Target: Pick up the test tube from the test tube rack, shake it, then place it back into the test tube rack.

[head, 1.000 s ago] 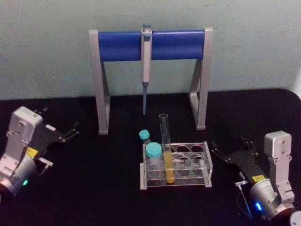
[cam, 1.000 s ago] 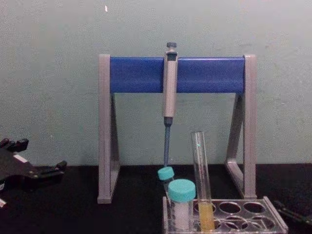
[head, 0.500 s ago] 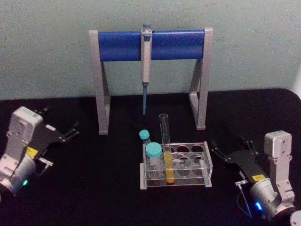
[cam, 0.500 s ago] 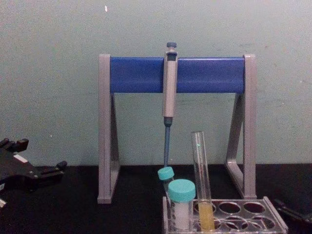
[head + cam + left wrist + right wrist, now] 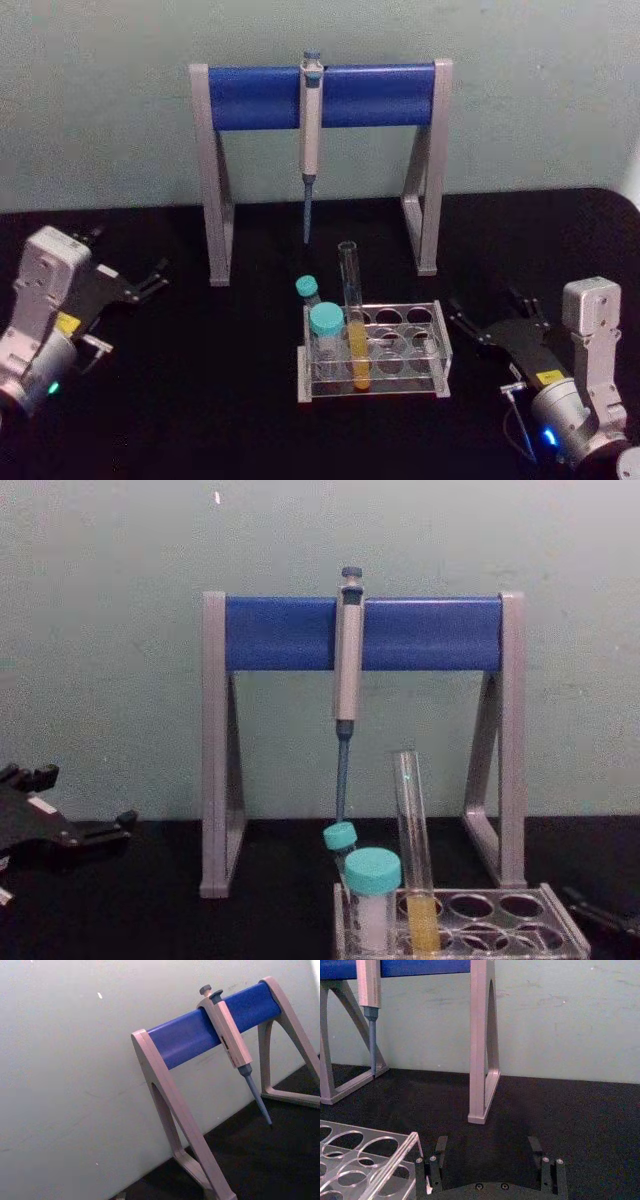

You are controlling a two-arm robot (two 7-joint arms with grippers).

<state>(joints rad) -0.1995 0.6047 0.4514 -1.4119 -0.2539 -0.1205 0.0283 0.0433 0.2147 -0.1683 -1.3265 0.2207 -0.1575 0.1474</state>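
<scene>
A pipette (image 5: 310, 140) hangs from the grey-and-blue stand (image 5: 255, 97) above two teal-capped tubes (image 5: 325, 322).

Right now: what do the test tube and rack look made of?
Test tube: looks like clear glass, glossy; yellow liquid shows through its lower part.
Test tube rack: seems clear rigid plastic, acrylic-like, smooth; the tubes show through its walls and its cut edges catch the light.

Dim, soft, greenish light; mild blur; black table (image 5: 230, 400) swallows shadow detail.
</scene>
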